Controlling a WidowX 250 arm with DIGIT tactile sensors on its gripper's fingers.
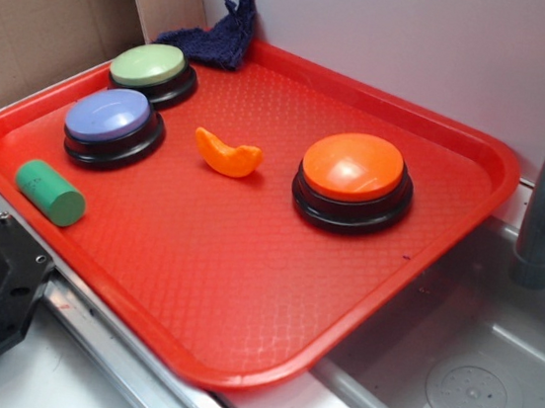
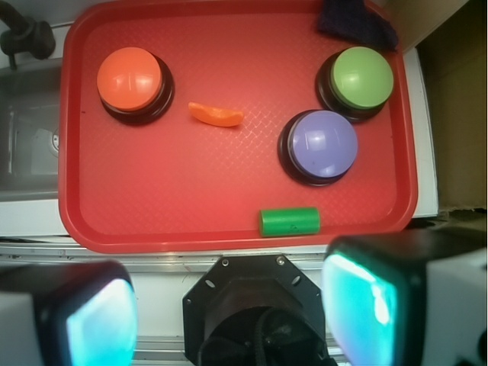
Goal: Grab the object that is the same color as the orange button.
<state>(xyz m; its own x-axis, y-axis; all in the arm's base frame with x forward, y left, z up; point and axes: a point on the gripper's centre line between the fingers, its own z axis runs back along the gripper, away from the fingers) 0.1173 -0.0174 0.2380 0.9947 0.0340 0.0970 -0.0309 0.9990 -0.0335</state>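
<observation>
Hanging high above the near edge of the red tray (image 2: 84, 114), the tool (image 2: 229, 305) is seen wide open with nothing held, its two pads well apart in the wrist view, so the approach step is judged to be barely begun. The orange wedge (image 1: 227, 154) lies flat on the tray between the orange button (image 1: 353, 179) and the blue-purple button (image 1: 111, 125), touching neither. A forward reach and descent are called for, with the jaws set across the wedge's narrow width.
</observation>
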